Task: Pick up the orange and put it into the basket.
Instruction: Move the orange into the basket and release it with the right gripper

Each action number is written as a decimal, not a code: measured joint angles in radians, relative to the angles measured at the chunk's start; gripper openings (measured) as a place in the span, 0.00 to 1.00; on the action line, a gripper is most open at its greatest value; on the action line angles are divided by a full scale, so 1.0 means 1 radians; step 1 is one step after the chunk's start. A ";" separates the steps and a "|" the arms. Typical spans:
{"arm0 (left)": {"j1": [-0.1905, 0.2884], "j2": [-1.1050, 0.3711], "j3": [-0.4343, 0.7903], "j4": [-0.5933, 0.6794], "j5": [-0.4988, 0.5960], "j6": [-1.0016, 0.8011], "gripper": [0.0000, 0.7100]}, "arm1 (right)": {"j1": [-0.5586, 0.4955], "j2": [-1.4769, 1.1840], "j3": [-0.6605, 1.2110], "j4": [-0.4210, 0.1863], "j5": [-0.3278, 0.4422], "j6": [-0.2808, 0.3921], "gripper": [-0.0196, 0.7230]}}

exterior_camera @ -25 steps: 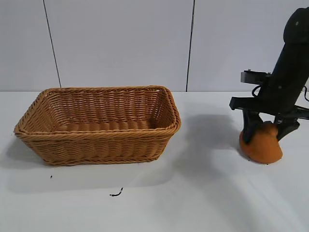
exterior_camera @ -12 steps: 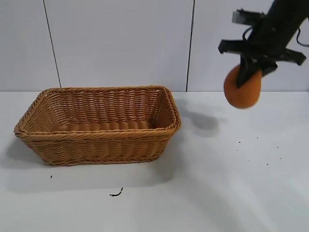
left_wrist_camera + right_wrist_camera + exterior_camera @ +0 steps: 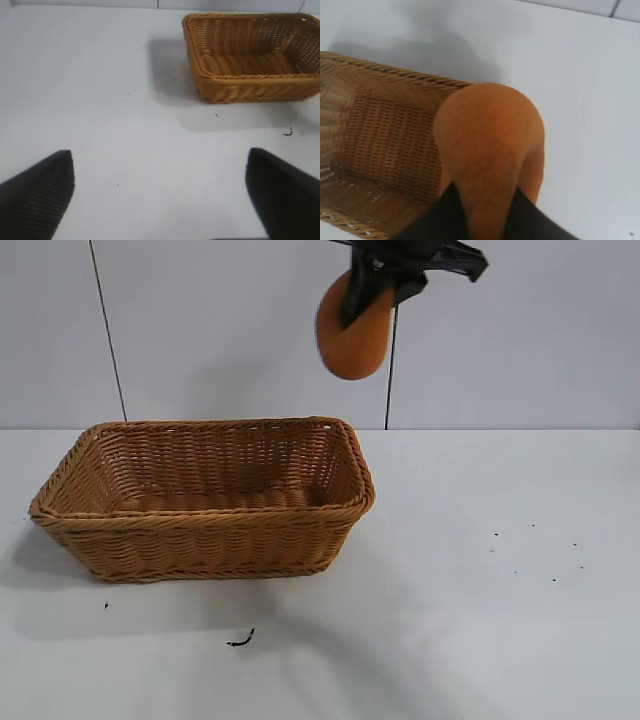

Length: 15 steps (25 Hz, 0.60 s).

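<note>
Below me lay the white table point(image 3: 480, 640), bearing the wicker basket point(image 3: 205, 540), a dark curled scrap point(image 3: 240, 641), and scattered specks point(image 3: 553, 579).

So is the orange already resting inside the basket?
No, the orange hangs in the right gripper, high above the basket, near its right end.

1 orange point(image 3: 352, 335), 1 basket point(image 3: 205, 525).

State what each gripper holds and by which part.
Right gripper grips the orange by its upper end, high above the basket. Left gripper is open and holds nothing.
</note>
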 joint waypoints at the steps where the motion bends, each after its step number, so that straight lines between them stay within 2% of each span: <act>1: 0.000 0.000 0.000 0.000 0.000 0.000 0.94 | 0.017 0.019 0.000 0.000 -0.017 0.002 0.09; 6: 0.000 0.000 0.000 0.000 0.000 0.000 0.94 | 0.052 0.133 0.000 0.009 -0.098 0.008 0.09; 9: 0.000 0.000 0.000 0.000 0.000 0.000 0.94 | 0.052 0.176 0.000 0.012 -0.096 0.011 0.09; 10: 0.000 0.000 0.000 0.000 0.000 0.000 0.94 | 0.052 0.183 0.000 0.012 -0.091 0.012 0.13; 12: 0.000 0.000 0.000 0.000 0.000 0.000 0.94 | 0.052 0.186 0.000 0.012 -0.080 0.012 0.32; 14: 0.000 0.000 0.000 0.000 0.000 0.000 0.94 | 0.052 0.181 0.000 0.012 -0.075 0.012 0.65; 15: 0.000 0.000 0.000 0.000 0.000 0.000 0.94 | 0.052 0.176 -0.001 0.012 -0.068 0.012 0.76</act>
